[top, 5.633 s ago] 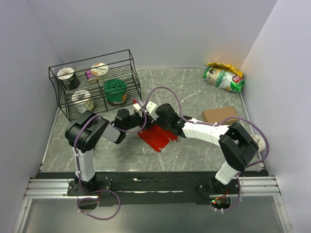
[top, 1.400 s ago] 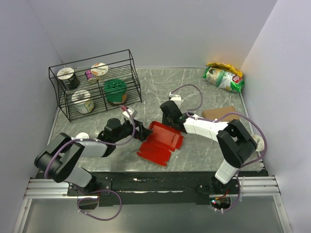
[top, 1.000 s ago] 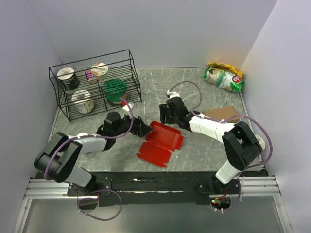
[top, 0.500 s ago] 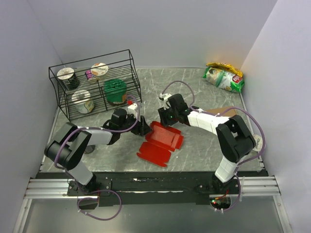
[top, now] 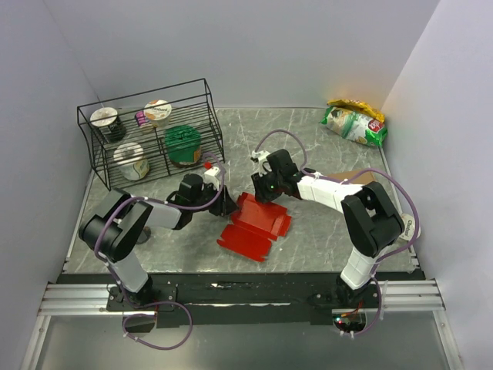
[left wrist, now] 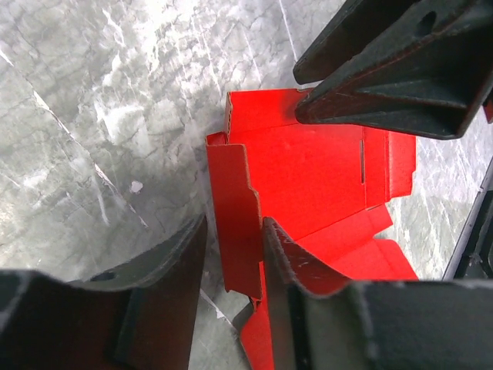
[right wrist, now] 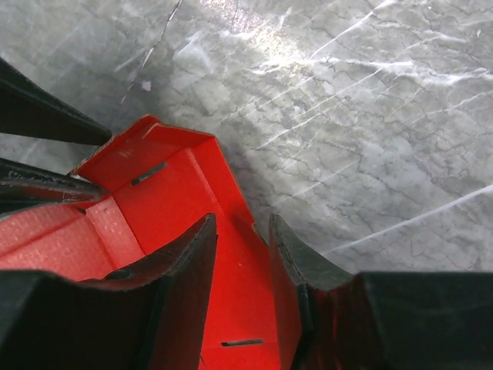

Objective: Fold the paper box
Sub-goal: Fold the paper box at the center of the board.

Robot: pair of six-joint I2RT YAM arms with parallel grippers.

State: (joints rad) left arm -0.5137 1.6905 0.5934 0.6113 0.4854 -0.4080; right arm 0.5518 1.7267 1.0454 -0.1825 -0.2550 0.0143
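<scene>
Paper box (top: 254, 227) sits half-formed in the middle of the table (top: 323, 154). Left jaws straddle a raised side flap (left wrist: 235, 223), right jaws the far wall (right wrist: 219, 173); clamped or not, cannot tell. Risk: uneven pull creases or tears the thin card.

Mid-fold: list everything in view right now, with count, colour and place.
paper box: 1, red, table centre, partly folded
rack: 1, black wire, back left
cups: 4, three pale, one green, in the rack
snack bags: 2 it seems, green and yellow, back right corner
cardboard box: 1, brown, right side, partly behind the right arm
table: 1, grey marble
left gripper: 1, black, astride a raised flap
right gripper: 1, black, astride the box's far wall
</scene>
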